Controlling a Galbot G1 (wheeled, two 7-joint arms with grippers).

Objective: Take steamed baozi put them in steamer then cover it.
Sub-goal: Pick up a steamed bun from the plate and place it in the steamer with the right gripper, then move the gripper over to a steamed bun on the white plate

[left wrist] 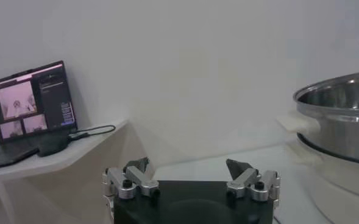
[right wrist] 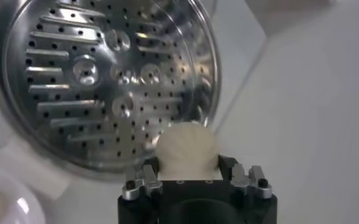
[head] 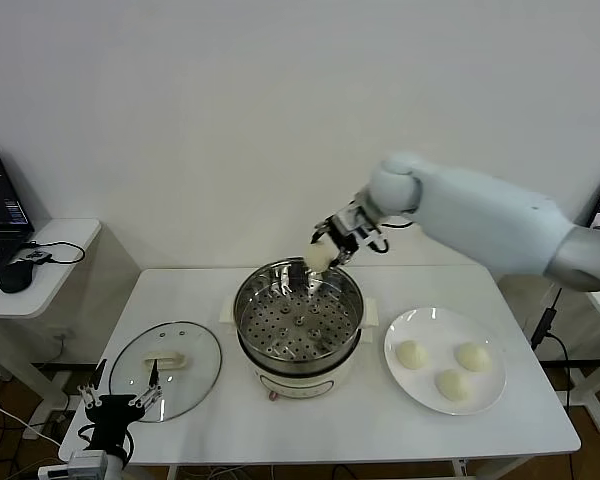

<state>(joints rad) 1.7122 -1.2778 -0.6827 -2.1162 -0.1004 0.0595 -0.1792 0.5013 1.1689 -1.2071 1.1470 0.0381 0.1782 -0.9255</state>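
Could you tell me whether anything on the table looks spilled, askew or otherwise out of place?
Nothing stands out. The cover lies flat beside the steamer, three baozi sit on the plate, and the right hand holds a fourth over the steamer's far rim.

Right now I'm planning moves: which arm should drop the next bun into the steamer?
Right. Its tool already grips a bun over the steamer rim; the left tool hangs open near the lid.

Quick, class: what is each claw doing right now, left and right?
Left claw: open, holding nothing, held well above the table near the glass lid.
Right claw: shut on a baozi, above the steamer's far rim.
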